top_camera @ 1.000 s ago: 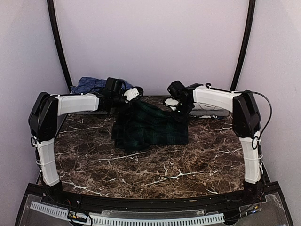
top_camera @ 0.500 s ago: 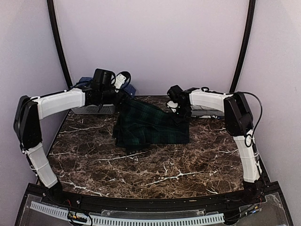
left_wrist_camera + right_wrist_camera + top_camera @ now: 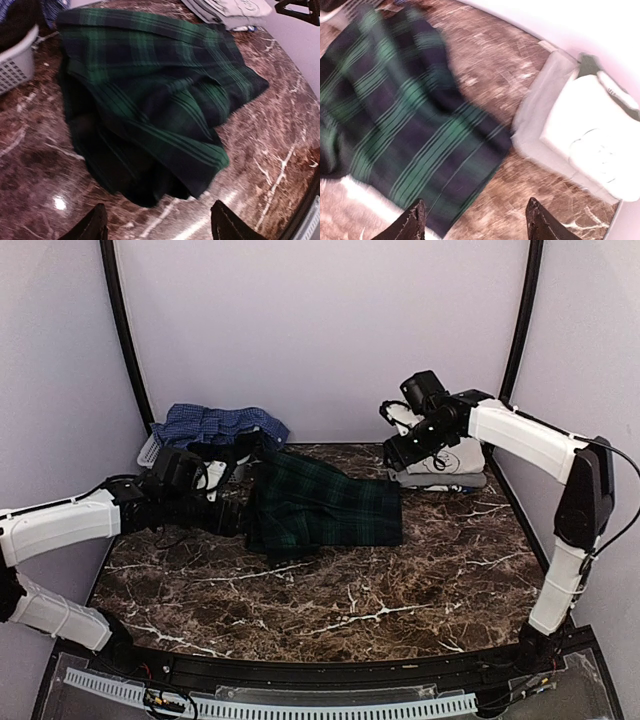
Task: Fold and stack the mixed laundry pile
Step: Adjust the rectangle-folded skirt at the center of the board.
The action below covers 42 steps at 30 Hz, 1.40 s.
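The dark green tartan shirt (image 3: 325, 505) lies loosely folded and rumpled at the middle back of the marble table (image 3: 330, 600); it also fills the left wrist view (image 3: 150, 100) and the right wrist view (image 3: 405, 115). My left gripper (image 3: 228, 515) hovers at the shirt's left edge, open (image 3: 160, 225), with only bare marble between its fingers. My right gripper (image 3: 397, 453) hovers above the shirt's right end, open and empty (image 3: 475, 217). A blue checked shirt (image 3: 225, 423) sits heaped in the basket. A folded white garment stack (image 3: 440, 468) rests at the back right.
The pale grey slatted basket (image 3: 150, 452) stands at the back left corner, its rim (image 3: 17, 65) close to the tartan shirt. The white stack (image 3: 590, 135) lies just right of the shirt's corner. Purple walls close in the back and both sides.
Both grippers have opened and let go of the tartan shirt. The left arm moved to the left and toward the front; the right arm rose and swung toward the back right.
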Available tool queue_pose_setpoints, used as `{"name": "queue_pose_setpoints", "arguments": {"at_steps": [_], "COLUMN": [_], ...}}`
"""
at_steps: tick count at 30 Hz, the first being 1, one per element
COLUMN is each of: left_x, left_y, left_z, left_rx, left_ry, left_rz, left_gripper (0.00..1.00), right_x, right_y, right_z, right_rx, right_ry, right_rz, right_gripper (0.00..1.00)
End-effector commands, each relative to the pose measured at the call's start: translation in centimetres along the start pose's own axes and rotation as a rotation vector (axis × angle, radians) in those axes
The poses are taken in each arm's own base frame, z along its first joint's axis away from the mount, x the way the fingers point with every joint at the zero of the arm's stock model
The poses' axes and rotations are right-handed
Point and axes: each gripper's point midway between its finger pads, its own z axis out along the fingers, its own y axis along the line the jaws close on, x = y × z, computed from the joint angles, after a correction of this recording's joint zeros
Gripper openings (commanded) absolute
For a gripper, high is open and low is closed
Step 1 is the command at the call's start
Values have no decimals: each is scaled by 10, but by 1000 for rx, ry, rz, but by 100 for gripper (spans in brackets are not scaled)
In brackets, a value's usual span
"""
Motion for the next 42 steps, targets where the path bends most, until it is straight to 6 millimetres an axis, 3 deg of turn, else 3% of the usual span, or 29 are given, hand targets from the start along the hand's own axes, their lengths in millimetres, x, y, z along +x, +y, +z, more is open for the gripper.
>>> {"name": "queue_pose_setpoints", "arguments": {"at_steps": [1, 5, 6, 10, 15, 21, 24, 27, 29, 32, 34, 39, 42], "left_x": [18, 39, 34, 56, 59, 70, 80, 83, 84, 78, 75, 49, 40], "left_y": [-39, -49, -52, -50, -62, -61, -56, -48, -42, -26, -15, 11, 32], "left_z": [-8, 9, 11, 39, 54, 74, 86, 95, 97, 93, 83, 48, 25], "left_rx": [165, 230, 246, 255, 336, 341, 323, 284, 246, 150, 86, -62, -166], "left_ry": [-8, -1, -30, 27, 3, 25, 41, 38, 37, 17, 7, -41, -64], "left_rz": [-64, -66, -59, -53, -66, -57, -61, -51, -42, -38, -22, 18, 16], "left_gripper": [67, 63, 62, 60, 59, 61, 59, 52, 40, 13, 2, 0, 0], "right_x": [55, 82, 88, 110, 126, 147, 153, 157, 161, 169, 172, 179, 183], "right_y": [81, 118, 121, 133, 131, 123, 121, 118, 116, 107, 100, 84, 82], "right_z": [9, 22, 28, 50, 70, 101, 107, 110, 113, 118, 119, 119, 119], "right_rx": [-247, -304, -302, -301, -261, -195, -176, -165, -159, -130, -122, -102, -102], "right_ry": [72, 93, 108, 163, 214, 314, 333, 347, 364, 394, 407, 430, 440], "right_rz": [-118, -214, -224, -286, -334, -352, -349, -354, -351, -345, -324, -295, -300], "right_gripper": [62, 60, 60, 61, 65, 66, 65, 64, 62, 59, 57, 48, 34]}}
